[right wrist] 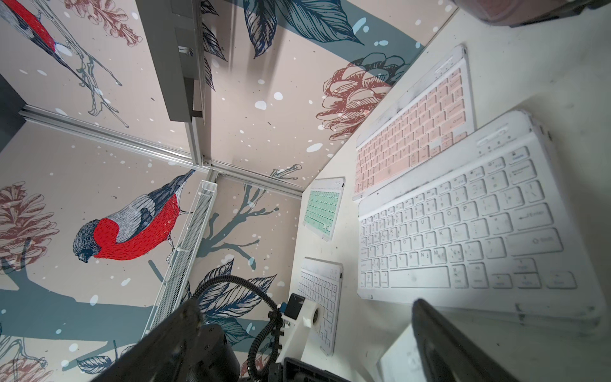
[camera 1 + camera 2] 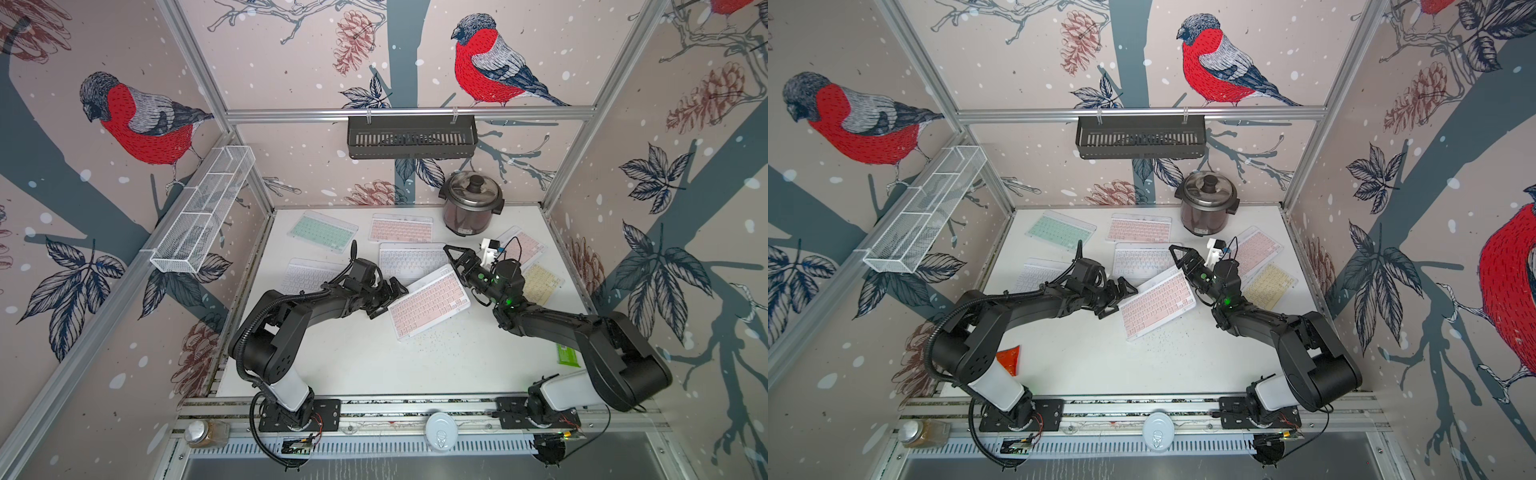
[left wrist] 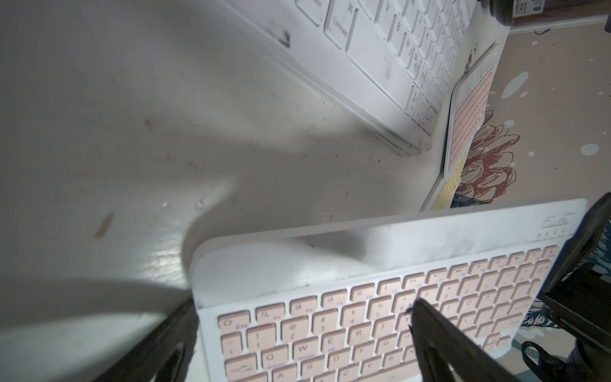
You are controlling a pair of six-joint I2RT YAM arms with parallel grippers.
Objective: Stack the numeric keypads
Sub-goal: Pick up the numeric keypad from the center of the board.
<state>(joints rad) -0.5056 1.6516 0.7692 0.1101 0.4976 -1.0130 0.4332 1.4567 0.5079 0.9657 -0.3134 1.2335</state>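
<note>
- The left tool (image 2: 386, 299) stands with jaws apart at the short left end of the askew pink keypad (image 2: 428, 301), near the middle of the desk (image 2: 365, 365). The left wrist view puts one finger (image 3: 158, 344) beside that end and one over the keys, but whether either touches is unclear.
- The right tool (image 2: 453, 262) is spread wide over that keypad's far right corner, gripping nothing.
- The right arm covers part of the right pink keypad (image 2: 524, 245) near the back right corner and a strip of the yellow keypad (image 2: 540, 284) by the right edge.
- The left arm hides a corner of the left white keypad (image 2: 305, 274).
- Along the back edge lie the mint keypad (image 2: 324, 230) and back pink keypad (image 2: 401, 227), with the middle white keypad (image 2: 409, 259) just in front. Whether it touches the askew one is unclear.
- A green packet (image 2: 567, 355), half behind the right arm, and a red packet (image 2: 1009, 361) by the left arm each show in a top view, neither in both.
- The cooker (image 2: 471, 203) at the back edge is cut to a sliver in both wrist views.
</note>
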